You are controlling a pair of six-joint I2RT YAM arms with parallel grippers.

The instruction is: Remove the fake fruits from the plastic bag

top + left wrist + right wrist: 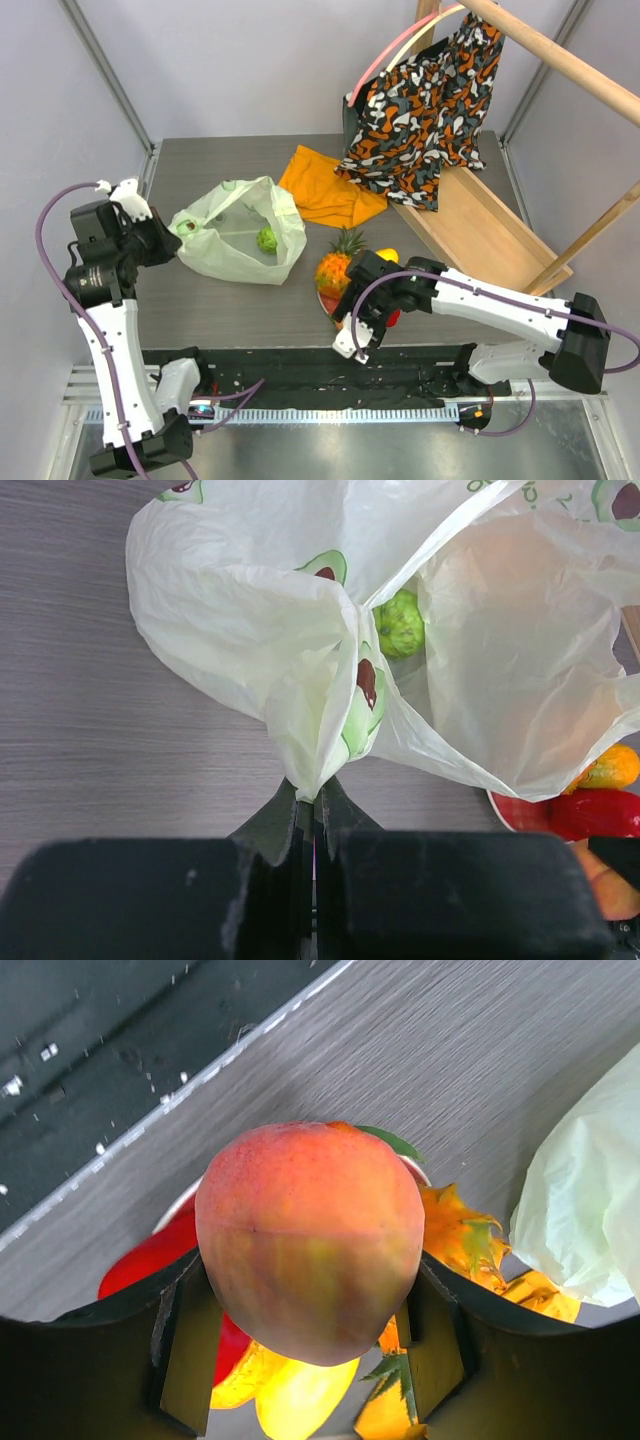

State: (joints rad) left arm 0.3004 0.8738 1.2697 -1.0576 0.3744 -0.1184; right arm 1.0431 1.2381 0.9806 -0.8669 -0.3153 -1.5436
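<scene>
Left pincer (312, 798) pinches the crinkly pale-green plastic bag (240, 620); right pincer (308, 1312) clamps a glossy orange-pink plastic peach (310, 1225), likely to set down next.

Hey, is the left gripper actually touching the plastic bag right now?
Touching. The left wrist view shows the left gripper closed on a gathered fold of the plastic bag, the plastic running straight in between its fingertips.

Clamping a peach (308, 1240) between two fingers (185, 1360), hovering over a red pepper (140, 1260) and a yellow mango (300, 1400), catching the plastic bag (585, 1210) at the right edge
</scene>
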